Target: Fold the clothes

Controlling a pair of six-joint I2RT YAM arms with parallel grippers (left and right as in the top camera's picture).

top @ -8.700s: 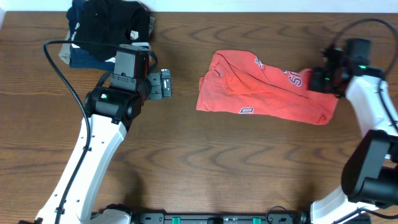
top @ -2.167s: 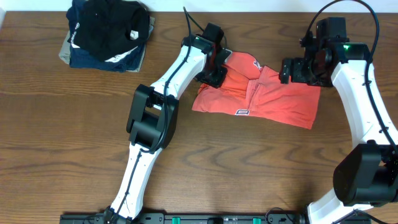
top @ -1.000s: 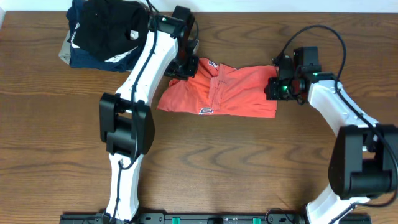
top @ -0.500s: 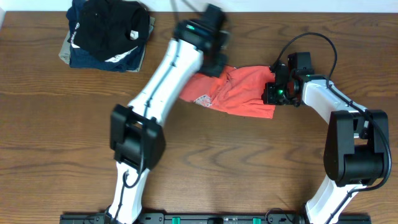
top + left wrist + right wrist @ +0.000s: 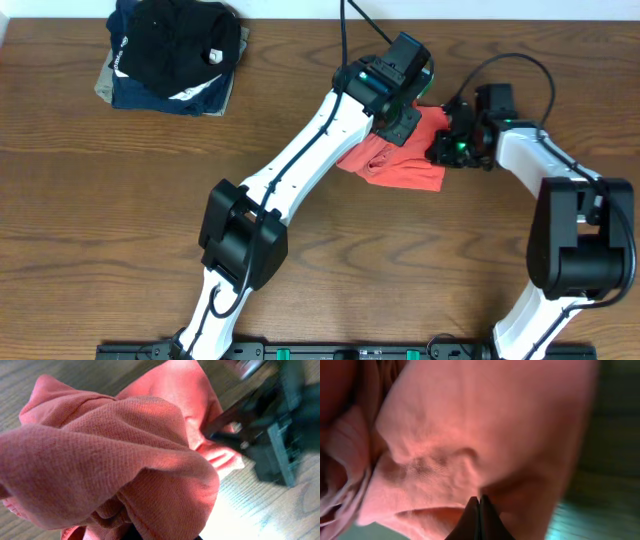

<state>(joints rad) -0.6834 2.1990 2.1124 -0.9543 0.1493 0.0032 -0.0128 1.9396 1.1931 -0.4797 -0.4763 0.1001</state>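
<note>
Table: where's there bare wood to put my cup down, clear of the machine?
Widest bare table: left side, between the folded pile and the near edge, beside the left arm. Also free: the near middle, between the left arm and right arm. Crowded: far right, where both arms meet over the T-shirt.

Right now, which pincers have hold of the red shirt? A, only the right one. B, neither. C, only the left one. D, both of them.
D: the left pincer and the right pincer are each shut on the red shirt, with its cloth bunched up close in both wrist views.
</note>
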